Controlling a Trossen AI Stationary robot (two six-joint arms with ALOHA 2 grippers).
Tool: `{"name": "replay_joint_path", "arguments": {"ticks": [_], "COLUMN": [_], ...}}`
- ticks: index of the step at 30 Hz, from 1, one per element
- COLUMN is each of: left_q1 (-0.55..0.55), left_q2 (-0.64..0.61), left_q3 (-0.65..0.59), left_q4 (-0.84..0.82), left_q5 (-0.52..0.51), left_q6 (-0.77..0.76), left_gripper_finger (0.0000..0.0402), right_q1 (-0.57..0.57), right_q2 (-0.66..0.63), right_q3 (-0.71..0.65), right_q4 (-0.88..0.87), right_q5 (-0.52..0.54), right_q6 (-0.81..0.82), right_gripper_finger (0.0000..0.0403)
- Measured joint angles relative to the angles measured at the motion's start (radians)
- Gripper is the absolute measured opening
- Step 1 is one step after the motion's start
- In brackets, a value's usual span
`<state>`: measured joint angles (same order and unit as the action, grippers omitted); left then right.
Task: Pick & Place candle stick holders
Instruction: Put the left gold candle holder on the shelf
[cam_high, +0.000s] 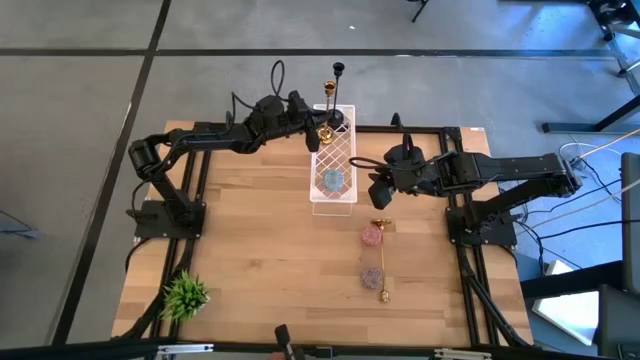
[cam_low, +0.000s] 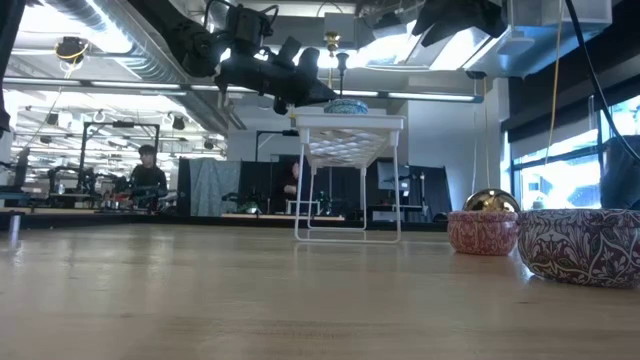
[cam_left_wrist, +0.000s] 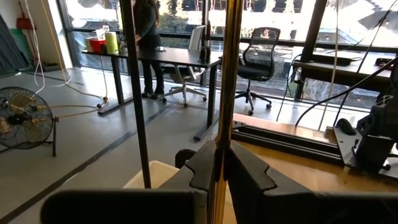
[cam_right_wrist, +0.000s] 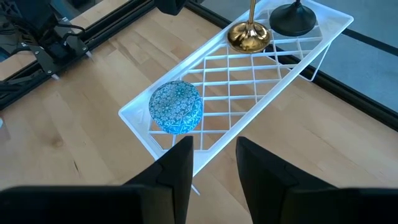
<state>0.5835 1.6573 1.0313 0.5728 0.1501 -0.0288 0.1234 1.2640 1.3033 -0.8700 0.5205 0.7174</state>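
Note:
A white wire rack (cam_high: 345, 150) stands on thin legs at the table's far middle. A black candle stick holder (cam_high: 339, 95) stands upright on its far end, base on the grid (cam_right_wrist: 292, 18). My left gripper (cam_high: 318, 131) is shut on a gold candle stick holder (cam_high: 328, 110) beside the black one. Another gold holder (cam_high: 382, 262) lies flat on the table nearer the front. My right gripper (cam_right_wrist: 211, 163) is open and empty, to the right of the rack's near end, by a blue patterned ball (cam_right_wrist: 176, 107). My left gripper pinches the gold holder's stem (cam_left_wrist: 229, 134) between its two fingers, low on the stem, above the round base (cam_right_wrist: 249, 37). The fingers come level from the table's left and lie across the stem. The holder stands upright, its base at the rack's grid; whether it rests there I cannot tell.
Two patterned pink bowls (cam_high: 372, 236) (cam_high: 372, 277) sit by the lying gold holder. A green plant tuft (cam_high: 185, 293) is at the near left corner. Bare wood lies left of the rack. People and desks show in the room beyond.

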Motion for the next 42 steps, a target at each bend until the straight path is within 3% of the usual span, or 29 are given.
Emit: {"name": "replay_joint_path", "arguments": {"ticks": [14, 42], "left_q1": [0.000, -0.002], "left_q2": [0.000, 0.000], "left_q3": [0.000, 0.000], "left_q4": [0.000, -0.001], "left_q5": [-0.028, -0.058], "left_q6": [-0.089, -0.055], "left_gripper_finger": [0.0029, 0.0029], "right_q1": [0.000, -0.007], "right_q2": [0.000, 0.000], "right_q3": [0.000, 0.000], "right_q4": [0.008, 0.008], "right_q5": [0.000, 0.002], "right_q6": [0.000, -0.011], "right_gripper_finger": [0.0124, 0.0124]}}
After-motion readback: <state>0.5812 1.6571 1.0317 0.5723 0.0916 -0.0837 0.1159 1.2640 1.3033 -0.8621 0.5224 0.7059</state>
